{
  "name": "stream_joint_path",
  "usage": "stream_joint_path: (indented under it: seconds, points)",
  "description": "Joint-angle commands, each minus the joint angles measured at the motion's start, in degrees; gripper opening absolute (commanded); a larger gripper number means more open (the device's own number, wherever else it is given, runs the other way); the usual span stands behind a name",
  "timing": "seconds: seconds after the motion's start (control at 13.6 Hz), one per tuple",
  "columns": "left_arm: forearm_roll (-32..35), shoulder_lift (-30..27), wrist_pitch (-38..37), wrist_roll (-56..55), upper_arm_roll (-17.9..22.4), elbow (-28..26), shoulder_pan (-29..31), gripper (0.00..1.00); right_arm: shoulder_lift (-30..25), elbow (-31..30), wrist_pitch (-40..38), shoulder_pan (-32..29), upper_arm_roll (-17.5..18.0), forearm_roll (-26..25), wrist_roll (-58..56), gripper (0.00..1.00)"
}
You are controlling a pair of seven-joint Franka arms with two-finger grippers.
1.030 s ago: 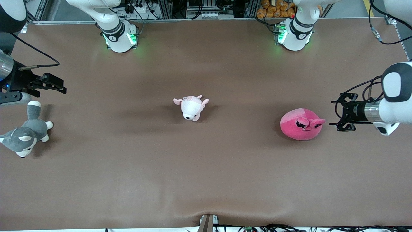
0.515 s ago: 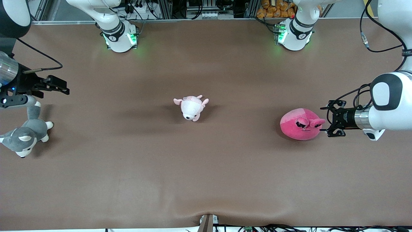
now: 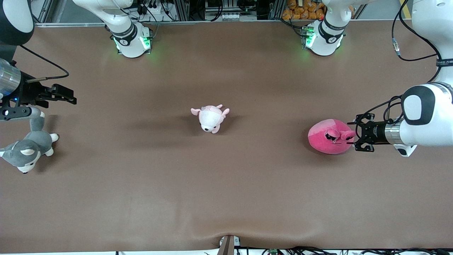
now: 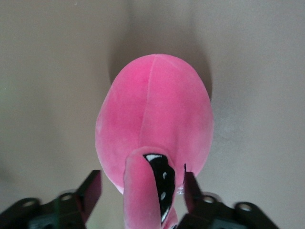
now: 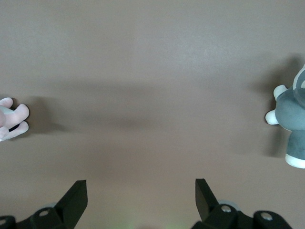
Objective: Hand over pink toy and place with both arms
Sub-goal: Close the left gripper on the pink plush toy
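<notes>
My left gripper stands part-open astride the ear of the pink toy, which lies at its nine o'clock in the front view, perhaps not yet pinched, while my right gripper waits open above the table's right-arm end.

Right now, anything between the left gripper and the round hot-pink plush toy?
Nothing visible. The left gripper is at the round hot-pink plush toy at the left arm's end of the table, its fingers either side of the toy's floppy ear, not yet clamped. The right gripper waits open above the brown table.
</notes>
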Motion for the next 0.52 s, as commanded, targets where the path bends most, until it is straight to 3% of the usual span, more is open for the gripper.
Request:
stream_joint_path:
  seconds: [0.0,0.07,0.15,0.44]
  points:
    - [-1.0,-0.2,0.8,-0.9,0.0,-0.5,0.2,0.44,-0.3,0.1,-0.1,0.2,0.2,0.9,-0.2,1.0]
    - [-1.0,-0.2,0.8,-0.8,-0.1,-0.6,0.2,0.11,-0.3,0.1,-0.2,0.1,0.2,1.0,0.2,1.0]
    - [-1.0,-0.3,0.8,-0.8,-0.1,-0.6,0.2,0.0,-0.3,0.1,-0.3,0.2,0.2,1.1,0.4,1.0]
    - [-1.0,-0.8,-0.4,2.4,-0.3,1.2,-0.7,0.0,0.2,0.0,-0.6,0.5,0.3,4.4,1.7,1.0]
